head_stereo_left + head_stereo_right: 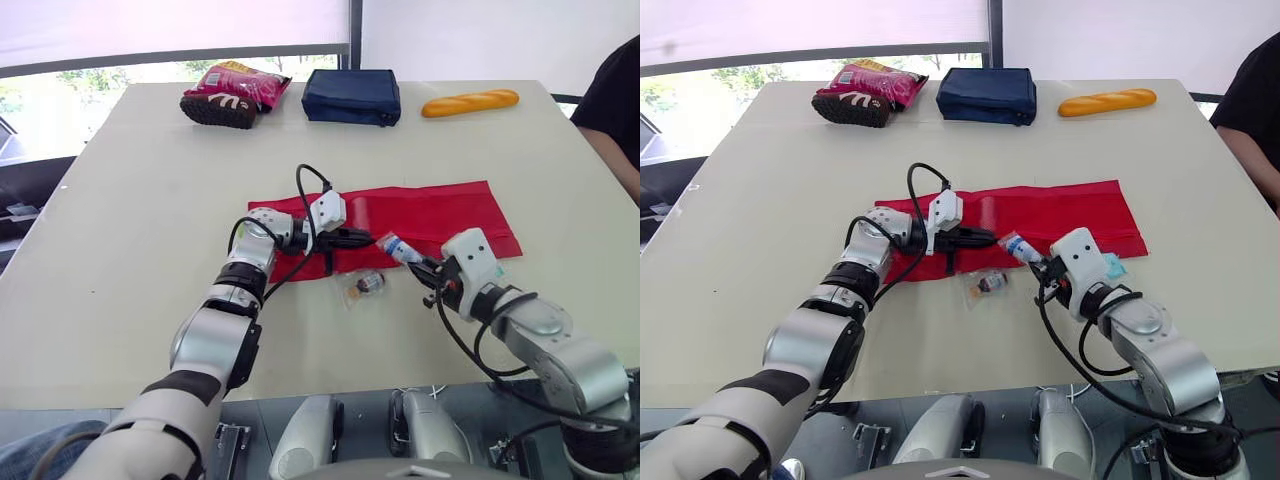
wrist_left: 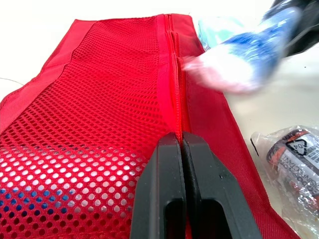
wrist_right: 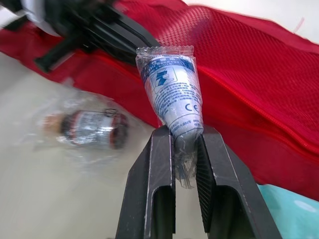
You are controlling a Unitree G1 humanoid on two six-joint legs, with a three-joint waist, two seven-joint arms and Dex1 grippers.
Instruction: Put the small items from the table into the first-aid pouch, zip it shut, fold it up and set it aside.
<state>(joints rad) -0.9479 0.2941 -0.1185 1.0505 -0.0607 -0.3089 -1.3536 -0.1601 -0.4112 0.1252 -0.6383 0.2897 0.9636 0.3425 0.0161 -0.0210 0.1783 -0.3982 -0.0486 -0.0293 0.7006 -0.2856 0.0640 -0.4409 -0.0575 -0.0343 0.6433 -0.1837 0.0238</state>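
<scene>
Right wrist view has the right claw (image 3: 184,133) nipped nearly closed on the crimped tail of a packet (image 3: 172,92). The blue-and-white print faces the camera and the free end is aimed at the red pouch (image 3: 259,64). Holding it by the tail leaves the body free to go nose-first into an opening, I judge.

The left claw (image 2: 180,142) has its fingers pressed flat together right on the zip line of the pouch's mesh panel, apparently pinching the fabric there. That grip would pin the pouch and lift the lip of the zip so the packet has a gap to enter. Whether the zip is open at that spot I cannot tell.

From the head, the pouch lies unfolded and flat mid-tabletop (image 1: 130,200). The two claws meet at its near edge, with the packet tip just beside the left claw. A small bottle in a clear bag sits on the tabletop just beside that edge, between the arms, and a teal item (image 1: 1112,266) lies by the right wrist. Packing is under way; zipping and folding remain.
</scene>
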